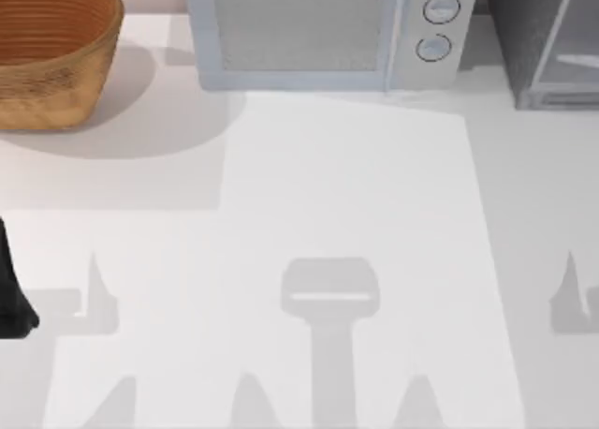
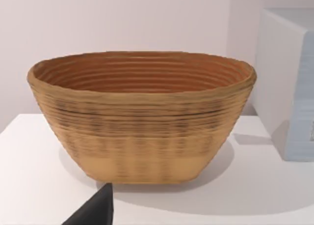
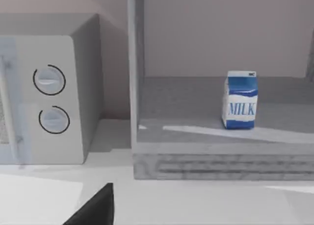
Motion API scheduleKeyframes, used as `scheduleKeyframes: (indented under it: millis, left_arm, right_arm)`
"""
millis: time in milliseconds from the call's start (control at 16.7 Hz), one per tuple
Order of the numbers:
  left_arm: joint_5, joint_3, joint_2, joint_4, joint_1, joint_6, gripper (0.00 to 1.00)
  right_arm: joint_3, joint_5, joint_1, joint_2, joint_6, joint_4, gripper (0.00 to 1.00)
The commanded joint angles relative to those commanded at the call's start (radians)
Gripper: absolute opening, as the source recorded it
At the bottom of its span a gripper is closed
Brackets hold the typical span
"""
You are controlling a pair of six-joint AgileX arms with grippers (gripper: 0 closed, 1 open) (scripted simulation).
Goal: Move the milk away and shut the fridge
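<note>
**Two steps undone: milk in the open fridge**

One small upright carton, blue on top and white below with "MILK" printed in blue, stands on the grey floor of the tall dark-grey speckled fridge. The cabinet is open, at the far right of the table in the top view. Nothing touches the carton.

Whether either gripper's fingers are apart or together, I cannot tell. A dark wedge of the left arm sits at the table's left edge, well away from the work. The right wrist camera faces the fridge opening from some way off.

Risks, as I judge them: the carton is narrow and tall, so a reach that lands off-centre or brushes its side could topple it inside the cabinet. The raised front sill of the fridge lies between the carton and the white table, and dragging the milk out low could catch on it. Swinging the door before the carton is clear would trap it.

Just beside the fridge stands a light-grey microwave with two round knobs, narrowing the approach from that side. A woven brown basket sits at the far left, well apart.
</note>
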Motion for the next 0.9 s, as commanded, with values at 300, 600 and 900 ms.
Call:
scheduleKeyframes:
  millis: [300, 600, 900]
  left_arm:
    - [0.0, 0.0, 0.0, 0.0, 0.0, 0.0, 1.0]
    - [0.0, 0.0, 0.0, 0.0, 0.0, 0.0, 1.0]
    - [0.0, 0.0, 0.0, 0.0, 0.0, 0.0, 1.0]
  right_arm:
    - [-0.009, 0.001, 0.001, -0.01, 0.001, -0.007, 1.0]
    - [0.045, -0.002, 0.001, -0.067, -0.002, -0.072, 1.0]
    - [0.232, -0.002, 0.003, -0.29, -0.015, -0.39, 1.0]
